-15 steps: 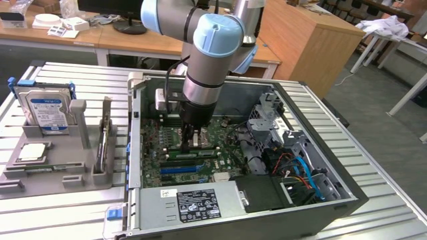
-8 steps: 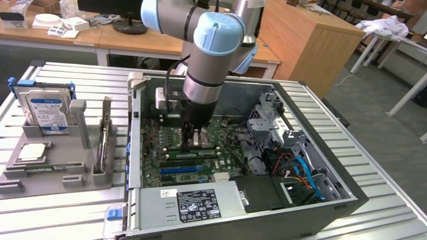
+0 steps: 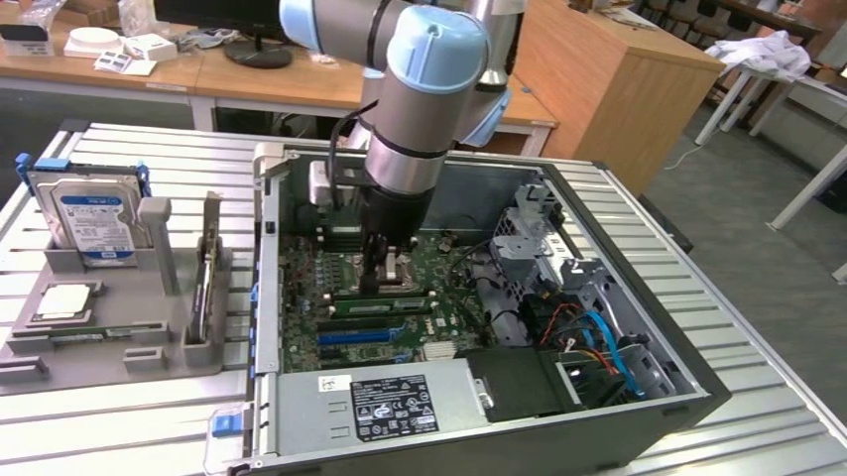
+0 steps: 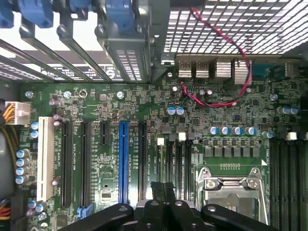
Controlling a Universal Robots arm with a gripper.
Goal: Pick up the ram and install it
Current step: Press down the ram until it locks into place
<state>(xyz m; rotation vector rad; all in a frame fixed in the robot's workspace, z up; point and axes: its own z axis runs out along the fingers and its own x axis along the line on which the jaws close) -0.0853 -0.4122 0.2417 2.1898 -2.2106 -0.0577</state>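
My gripper reaches down into the open computer case, over the motherboard. In the wrist view its two dark fingers are pressed together, so the gripper is shut, right above the black memory slots beside the CPU socket. In the exterior view the ram, a slim green stick, lies along those slots just below the fingertips. Whether the fingers touch it I cannot tell.
A grey tray at the exterior view's left holds a hard drive and a CPU. Inside the case are a power supply, a drive cage, loose cables and a red wire.
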